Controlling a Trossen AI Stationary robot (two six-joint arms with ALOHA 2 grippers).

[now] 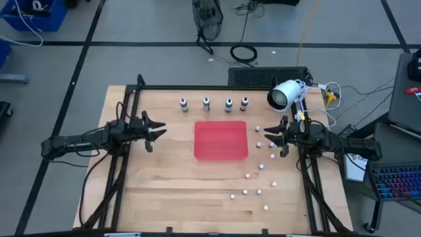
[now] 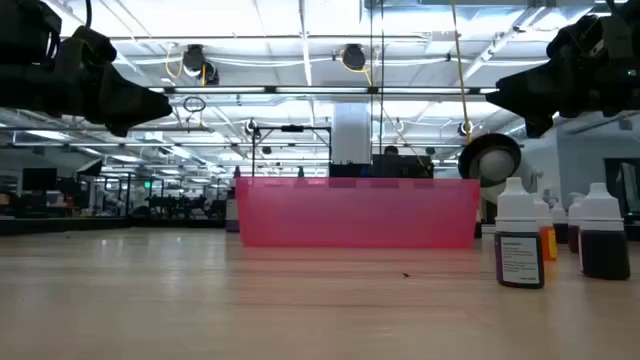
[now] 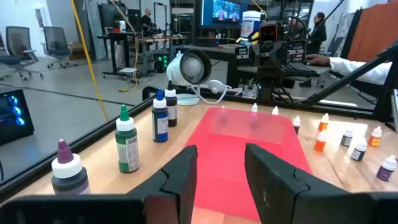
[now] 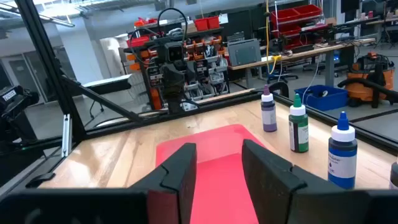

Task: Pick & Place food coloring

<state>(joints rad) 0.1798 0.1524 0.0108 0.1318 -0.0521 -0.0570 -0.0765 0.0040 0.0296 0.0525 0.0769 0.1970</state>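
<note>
Wooden desk [image 1: 164, 184]: red plastic tray [image 1: 220, 140], four small dark food coloring bottles [image 1: 214, 103] behind.
Left gripper [image 1: 155, 131], right gripper [image 1: 271, 137]: fingers part open, empty; approach one bottle squarely, avoiding neighbours.

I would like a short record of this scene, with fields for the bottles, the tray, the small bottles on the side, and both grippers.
row of bottles: four small upright food coloring bottles along the far edge of the wooden table, beyond the tray
tray: shallow red plastic tray, mid-table, nothing visible in it
scattered items: many tiny white-capped bottles spread on the right of the tray
left gripper: open, holding nothing, left of the tray
right gripper: open, holding nothing, right of the tray
task state: no bottle picked yet
</note>
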